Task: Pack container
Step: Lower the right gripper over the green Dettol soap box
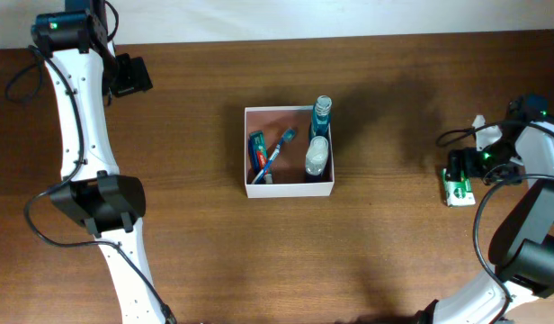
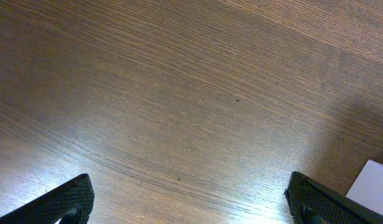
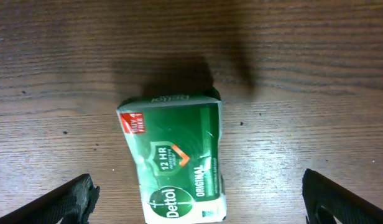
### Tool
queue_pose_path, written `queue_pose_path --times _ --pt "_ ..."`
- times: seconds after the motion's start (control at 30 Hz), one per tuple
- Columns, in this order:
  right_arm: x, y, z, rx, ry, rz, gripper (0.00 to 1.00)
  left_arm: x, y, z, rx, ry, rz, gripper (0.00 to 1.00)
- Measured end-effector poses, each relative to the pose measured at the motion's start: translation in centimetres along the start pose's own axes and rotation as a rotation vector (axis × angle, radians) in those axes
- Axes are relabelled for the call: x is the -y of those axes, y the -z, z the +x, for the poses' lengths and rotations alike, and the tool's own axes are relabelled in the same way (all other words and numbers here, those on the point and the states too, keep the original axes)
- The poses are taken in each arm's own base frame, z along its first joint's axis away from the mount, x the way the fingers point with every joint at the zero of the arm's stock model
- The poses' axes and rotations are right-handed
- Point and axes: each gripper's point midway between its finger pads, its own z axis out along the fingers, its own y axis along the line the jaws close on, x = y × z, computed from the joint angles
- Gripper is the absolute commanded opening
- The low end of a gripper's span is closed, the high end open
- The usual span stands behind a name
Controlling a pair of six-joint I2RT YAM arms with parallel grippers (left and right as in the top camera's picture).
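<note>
The right gripper (image 3: 207,199) is held spread open over the soap (image 3: 173,165), the left gripper (image 2: 191,199) likewise over the table (image 2: 179,93).

Left gripper (image 2: 190,202), right gripper (image 3: 198,202): apparently open.

Only the fingertips of the left gripper (image 2: 194,208) show, cut off by the bottom edge of its wrist view; a white corner (image 2: 373,182) runs out at right. Overhead, the right gripper (image 1: 458,167) hides part of the green soap pack (image 1: 460,192). Print on the bottles (image 1: 317,157) in the container (image 1: 289,189) is too small to read.
</note>
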Motion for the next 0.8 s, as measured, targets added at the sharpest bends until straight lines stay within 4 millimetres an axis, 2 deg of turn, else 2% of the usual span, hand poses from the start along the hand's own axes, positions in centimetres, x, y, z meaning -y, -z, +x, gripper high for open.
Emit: queue_pose_path --times 0.37,0.8 --pt "-1.5 -0.1 -1.2 0.011 0.071 0.032 0.98 0.0 0.0 0.0 0.0 0.0 0.0 0.99" --pt "-1.7 -0.6 -0.5 -0.009 0.07 0.025 0.98 0.0 0.0 0.0 0.0 0.0 0.0 0.99"
